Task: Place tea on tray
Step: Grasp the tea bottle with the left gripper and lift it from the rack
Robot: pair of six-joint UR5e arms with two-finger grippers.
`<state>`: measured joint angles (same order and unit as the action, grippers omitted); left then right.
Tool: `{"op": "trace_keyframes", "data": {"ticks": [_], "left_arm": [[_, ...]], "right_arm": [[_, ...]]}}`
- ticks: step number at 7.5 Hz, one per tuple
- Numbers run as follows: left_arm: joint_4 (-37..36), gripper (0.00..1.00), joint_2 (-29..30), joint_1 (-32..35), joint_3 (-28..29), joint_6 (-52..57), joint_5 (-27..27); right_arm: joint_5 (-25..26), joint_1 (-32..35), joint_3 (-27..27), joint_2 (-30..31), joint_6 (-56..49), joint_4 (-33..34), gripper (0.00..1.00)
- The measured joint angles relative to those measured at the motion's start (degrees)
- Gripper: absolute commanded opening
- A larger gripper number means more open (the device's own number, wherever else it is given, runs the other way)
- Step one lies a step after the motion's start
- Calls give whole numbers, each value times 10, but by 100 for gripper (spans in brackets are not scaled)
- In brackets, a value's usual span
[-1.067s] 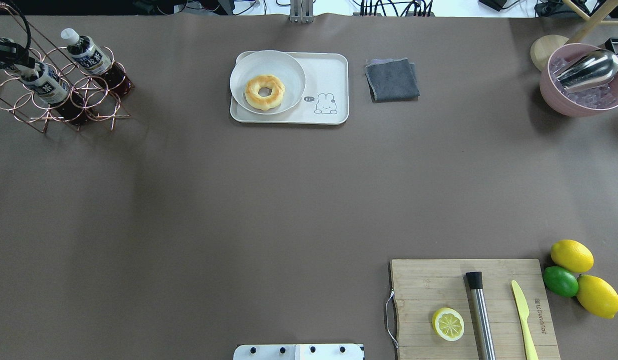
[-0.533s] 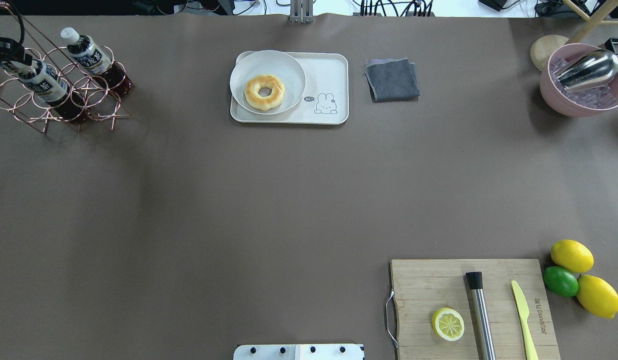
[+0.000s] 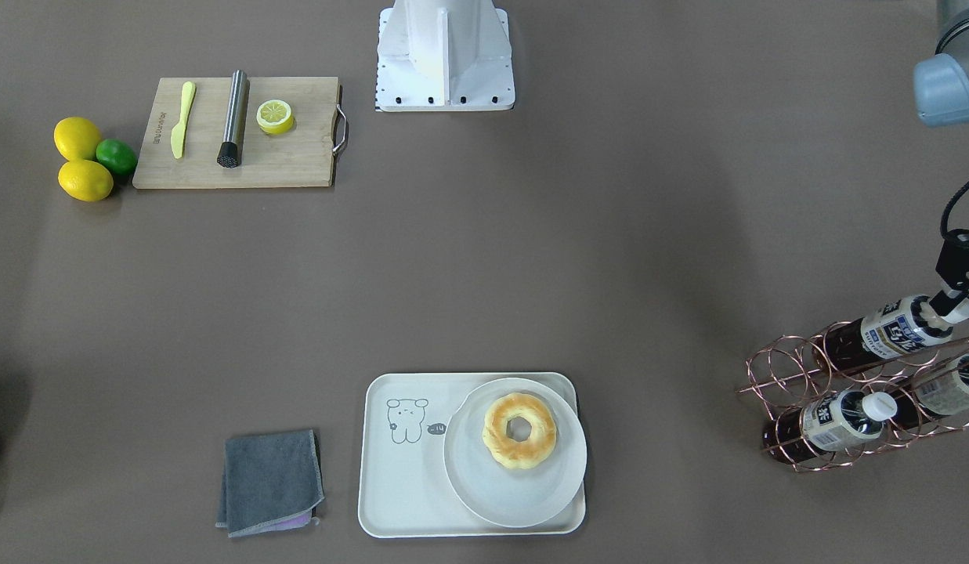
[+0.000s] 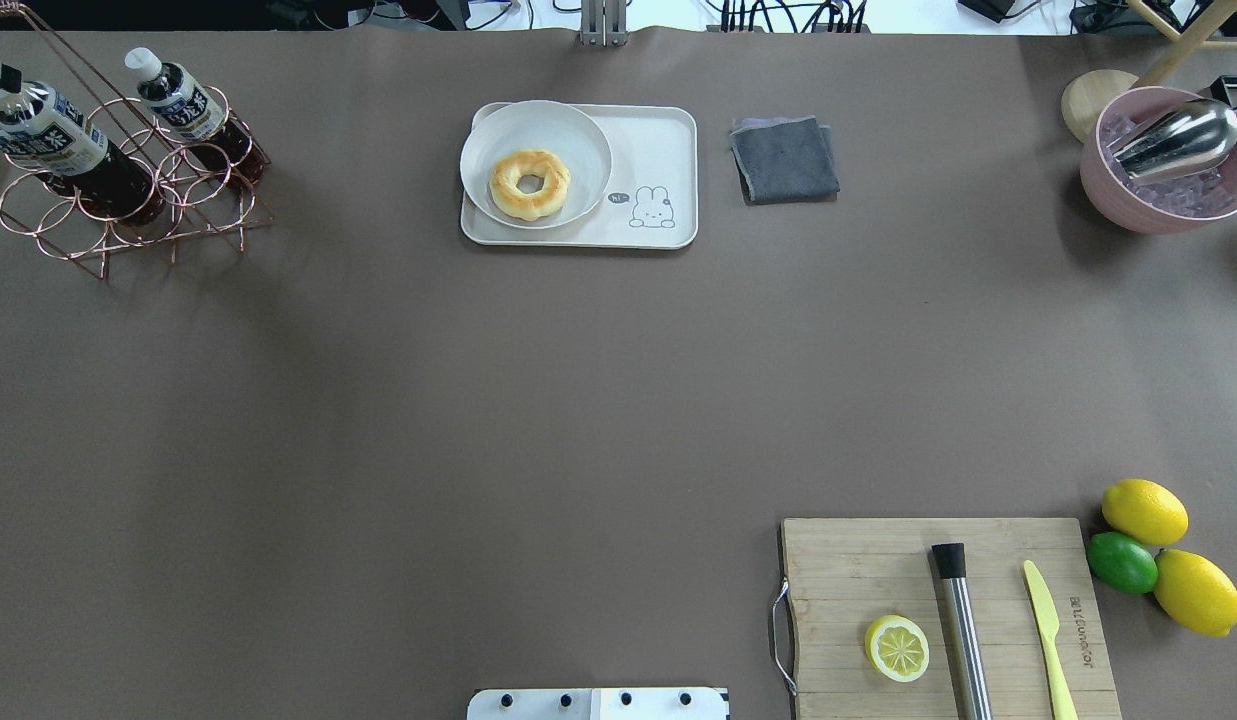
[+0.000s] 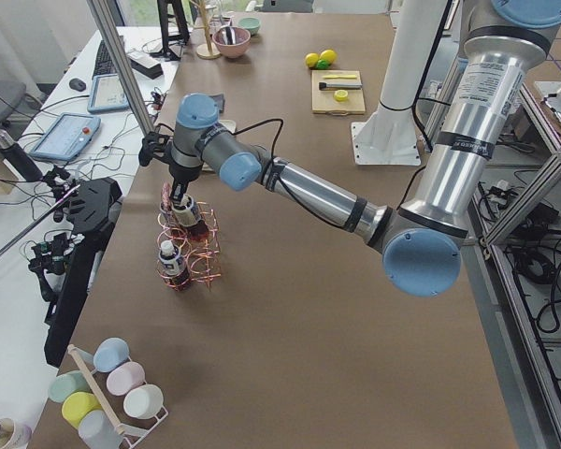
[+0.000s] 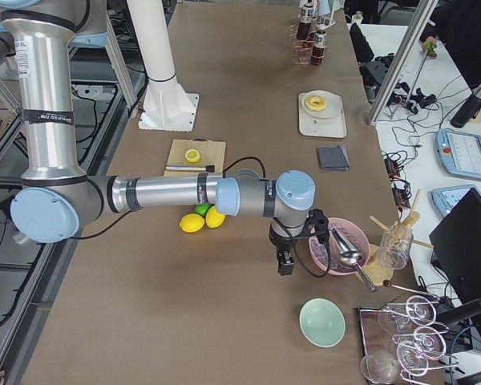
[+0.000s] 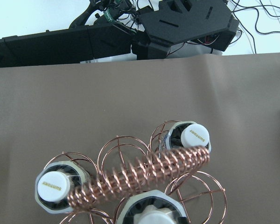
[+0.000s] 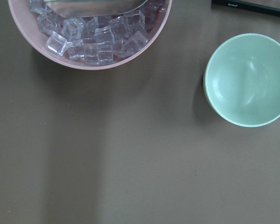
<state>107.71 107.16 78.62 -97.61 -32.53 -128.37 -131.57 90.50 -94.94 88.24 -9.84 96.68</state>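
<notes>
The table (image 4: pixel 578 400) spreads wide to the right of the left pincer (image 3: pixel 952 307), which hangs at the table's far left corner. Directly beneath the pincer stands a copper wire rack (image 3: pixel 774 376). The tray (image 3: pixel 398 486) lies well apart from it, off to its right at much the same reach. A plate (image 3: pixel 531 501) carrying a doughnut (image 3: pixel 519 431) fills the tray's nearer half, so the bare patch is on the side farther from the pincer.

The bottle (image 3: pixel 895 333) leans in the rack's upper ring with its cap end at the pincer. The jaws look clamped on that white cap, though the fingers themselves are hard to make out. A second bottle (image 3: pixel 833 421) and a third bottle (image 3: pixel 950 389) lie just below.

Full of drink, the bottle should have some heft and will likely swing when hung by its cap. The thin plastic wall would give under a squeeze, and the label is smooth. The ridged cap or neck is the sound hold, since the rings hide the body and could snag it.

The right pincer (image 6: pixel 284 263) hovers far off beside a bowl (image 6: pixel 337 249) of ice, and whether its jaws stand apart or together I cannot tell.
</notes>
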Motion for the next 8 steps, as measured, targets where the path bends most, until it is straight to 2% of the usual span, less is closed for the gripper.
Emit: {"op": "trace_keyframes", "data": {"ticks": [3,8], "left_arm": [[-81,0,45,28,-20,13,-2],[-173,0,41,11,-137,1,0]], "right_arm": [[0,0,3,1,0,0,100],[0,0,8,6,0,0,100]]}}
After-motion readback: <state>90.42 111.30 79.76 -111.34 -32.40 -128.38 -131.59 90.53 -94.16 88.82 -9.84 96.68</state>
